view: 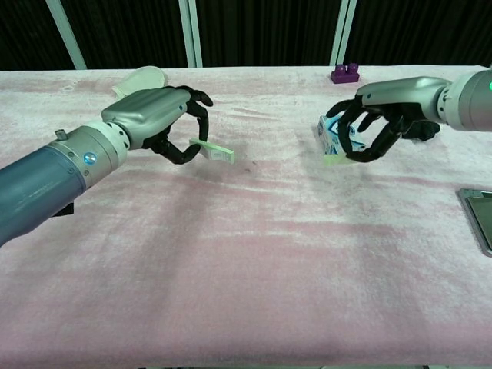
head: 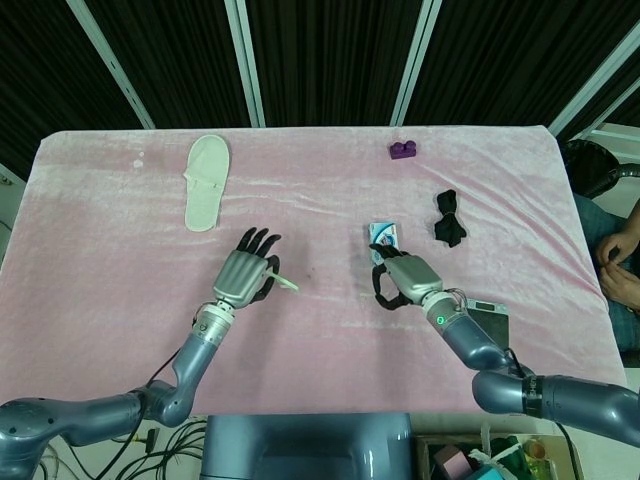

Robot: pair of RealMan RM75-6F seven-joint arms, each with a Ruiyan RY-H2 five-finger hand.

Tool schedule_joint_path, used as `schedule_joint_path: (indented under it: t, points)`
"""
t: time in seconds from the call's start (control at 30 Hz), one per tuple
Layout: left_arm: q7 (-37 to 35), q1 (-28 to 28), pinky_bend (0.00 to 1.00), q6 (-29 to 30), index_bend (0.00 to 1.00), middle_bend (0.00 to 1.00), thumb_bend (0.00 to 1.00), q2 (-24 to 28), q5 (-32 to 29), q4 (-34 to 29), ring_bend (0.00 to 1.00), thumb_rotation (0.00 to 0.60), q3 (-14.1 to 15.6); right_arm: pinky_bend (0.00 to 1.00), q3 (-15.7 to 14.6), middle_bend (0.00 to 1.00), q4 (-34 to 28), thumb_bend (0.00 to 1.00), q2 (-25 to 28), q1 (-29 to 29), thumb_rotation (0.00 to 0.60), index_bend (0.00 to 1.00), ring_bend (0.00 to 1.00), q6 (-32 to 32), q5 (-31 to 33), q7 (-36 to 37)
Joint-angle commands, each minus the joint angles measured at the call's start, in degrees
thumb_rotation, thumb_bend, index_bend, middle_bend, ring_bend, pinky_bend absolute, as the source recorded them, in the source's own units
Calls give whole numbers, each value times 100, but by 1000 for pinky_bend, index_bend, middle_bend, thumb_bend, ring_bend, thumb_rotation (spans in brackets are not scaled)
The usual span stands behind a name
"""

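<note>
My left hand (head: 243,275) (view: 154,115) hovers over the pink table left of centre. It pinches a pale green strip (head: 286,284) (view: 213,149) that sticks out to the right. My right hand (head: 400,278) (view: 384,127) is right of centre with its fingers curled in. A small pale green scrap (view: 332,159) shows at its fingertips, apparently pinched there. Just behind that hand, a blue-and-white packet (head: 384,235) (view: 329,131) lies on the cloth. A wide gap separates the two hands.
A white slipper (head: 207,180) lies at the back left. A purple brick (head: 403,150) sits at the back, with a black cloth item (head: 448,220) to its right. A digital scale lies near the front right. A person (head: 620,262) sits past the right edge.
</note>
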Motion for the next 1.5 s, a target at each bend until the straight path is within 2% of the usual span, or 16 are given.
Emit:
schedule_joint_path:
  t: [0.03,0.27,0.37,0.4,0.53,0.67,0.87,1.07,1.2,1.27,1.37,1.5]
  points:
    - [-191,-4,0,-104,533,115,494,-215,109,332,0,600,60,128,-130,0,173,350,-216,58,600,706,0,-13,108,-238]
    - [-242,12,0,-310,512,113,481,-384,232,737,0,600,209,128,-266,0,340,285,-406,155,600,582,0,-69,377,-552]
    - [-262,14,0,-349,501,107,473,-470,295,912,0,600,240,128,-294,0,341,258,-412,172,600,460,0,-89,456,-620]
    - [-284,18,0,-353,487,102,462,-488,317,944,0,600,244,128,-306,0,332,243,-396,186,600,391,0,-105,485,-650]
    - [-409,52,0,-287,349,46,328,-476,445,944,0,600,238,128,-257,0,180,158,-234,229,600,163,0,-110,639,-682]
    - [-477,97,0,-215,173,1,159,-324,510,700,0,600,180,128,-248,0,-15,109,-6,261,600,21,0,-64,705,-761]
    - [-252,255,0,-5,142,0,137,252,472,-134,0,600,54,128,-228,0,-292,106,437,212,600,0,0,135,745,-805]
    - [-53,395,0,315,156,0,142,852,443,-787,0,600,-167,128,-186,0,-253,105,789,-45,600,0,0,526,541,-684]
    - [-135,620,0,796,151,0,148,1526,753,-1324,0,600,-238,128,-117,0,-199,106,1197,-552,600,0,0,1128,-134,-259]
    - [-174,988,0,1193,154,0,148,2099,1069,-1877,0,600,17,128,-248,0,-399,106,1503,-1063,600,0,0,1943,-820,-101]
    - [-142,1404,0,1487,162,0,148,2573,1177,-2339,0,600,331,128,-390,0,-581,107,1673,-1545,600,0,0,2604,-1421,127]
    - [-6,2021,0,1921,156,0,148,3087,1112,-2858,0,600,727,128,-681,0,-646,115,1747,-2160,600,0,0,3411,-2077,80]
